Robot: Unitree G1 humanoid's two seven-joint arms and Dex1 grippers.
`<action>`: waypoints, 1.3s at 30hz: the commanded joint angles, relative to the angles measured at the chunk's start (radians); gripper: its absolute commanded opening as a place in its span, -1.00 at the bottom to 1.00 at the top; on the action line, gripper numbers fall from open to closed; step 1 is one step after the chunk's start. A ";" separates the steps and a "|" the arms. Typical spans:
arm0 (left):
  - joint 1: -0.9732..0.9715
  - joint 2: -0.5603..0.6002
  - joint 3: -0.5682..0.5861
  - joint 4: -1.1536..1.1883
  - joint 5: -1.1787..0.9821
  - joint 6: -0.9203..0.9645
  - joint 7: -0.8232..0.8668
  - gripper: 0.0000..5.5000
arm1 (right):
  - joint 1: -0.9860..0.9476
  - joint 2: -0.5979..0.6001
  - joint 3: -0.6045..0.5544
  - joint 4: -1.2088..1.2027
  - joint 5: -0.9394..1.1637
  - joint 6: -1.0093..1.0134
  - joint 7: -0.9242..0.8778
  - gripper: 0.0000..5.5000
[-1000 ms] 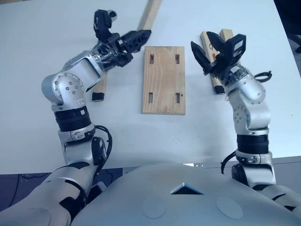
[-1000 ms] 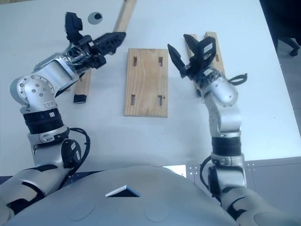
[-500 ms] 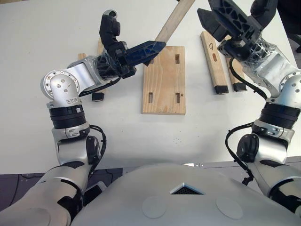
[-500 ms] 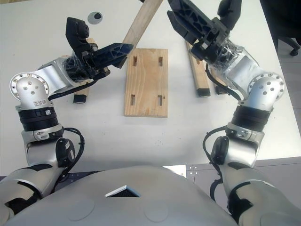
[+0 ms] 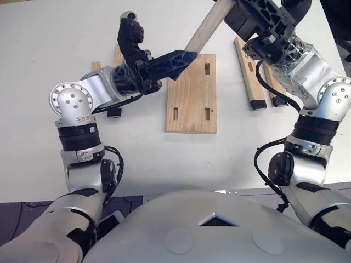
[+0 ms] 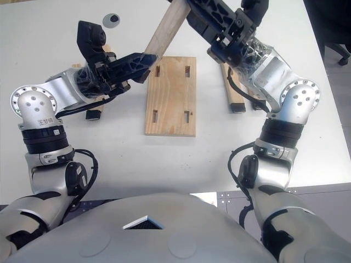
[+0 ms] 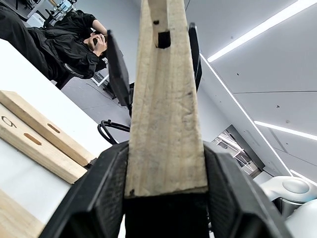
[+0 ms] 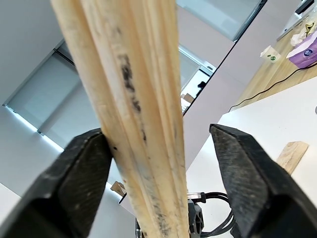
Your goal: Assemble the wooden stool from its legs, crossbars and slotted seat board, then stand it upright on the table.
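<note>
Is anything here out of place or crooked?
Nothing looks damaged. One wooden leg slants in the air over the seat board's far corner, its lower end clamped in the left gripper, with the right gripper open around it higher up.

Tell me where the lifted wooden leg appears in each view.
Left eye view: lifted wooden leg slants across top centre.
Right eye view: top centre.
Left wrist view: central, clamped in left gripper.
Right wrist view: central, inside open right gripper.
Landmark: slotted seat board below it.

Silver arms [image 5: 77, 104] with screw-ringed round joints, black bands and looping black cables [image 5: 118, 164]
</note>
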 commanded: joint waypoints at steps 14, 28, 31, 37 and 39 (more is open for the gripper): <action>0.000 0.022 -0.049 0.006 0.053 -0.053 0.047 -0.27 | -0.012 -0.004 0.019 -0.010 0.003 -0.025 0.007 -0.24; 0.008 0.147 -0.073 0.298 0.238 -0.243 -0.119 0.58 | 0.099 -0.094 0.048 -0.070 -0.351 -0.231 0.295 -0.25; -0.019 0.143 -0.049 0.389 0.284 -0.300 -0.091 0.65 | 0.169 -0.155 0.084 -0.106 -0.441 -0.269 0.403 -0.25; -0.056 0.143 0.008 0.480 0.302 -0.337 -0.079 0.65 | 0.265 -0.236 0.130 -0.134 -0.577 -0.336 0.533 -0.25; -0.064 0.142 0.022 0.504 0.310 -0.348 -0.073 0.65 | 0.283 -0.256 0.151 -0.133 -0.625 -0.361 0.568 -0.25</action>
